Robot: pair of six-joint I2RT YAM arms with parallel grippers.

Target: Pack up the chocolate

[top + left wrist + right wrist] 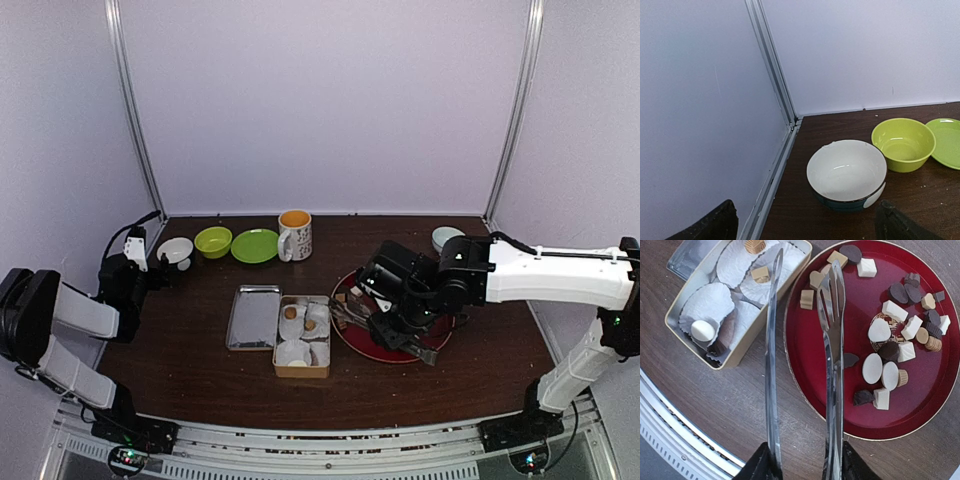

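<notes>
Right tool [802,467], clamped on the tongs [771,355] with blades spread, hangs over the rim of the red plate [920,405]; the chocolate [879,331] lies mostly on the fork-blade side, right in the wrist view, a few tan pieces [807,299] between the blades near their tips.

Tongs [832,340]: polished metal, mirror-bright and smooth.
Red plate [920,405]: glossy, lacquer-like, with clear highlights.
Tin box [746,340]: pale gold metal with a soft sheen.
Lid [253,317]: bare silver metal, reflective.
Paper liners [707,302]: thin white paper, crinkled and matt.
Chocolate pieces [872,367]: smooth and faintly satin, a few with ridged sides.
Table [705,405]: dark wood grain, low sheen.
White bowl [847,170]: glossy inside, looks glazed.
Green bowl [902,145]: smooth and shiny.
</notes>
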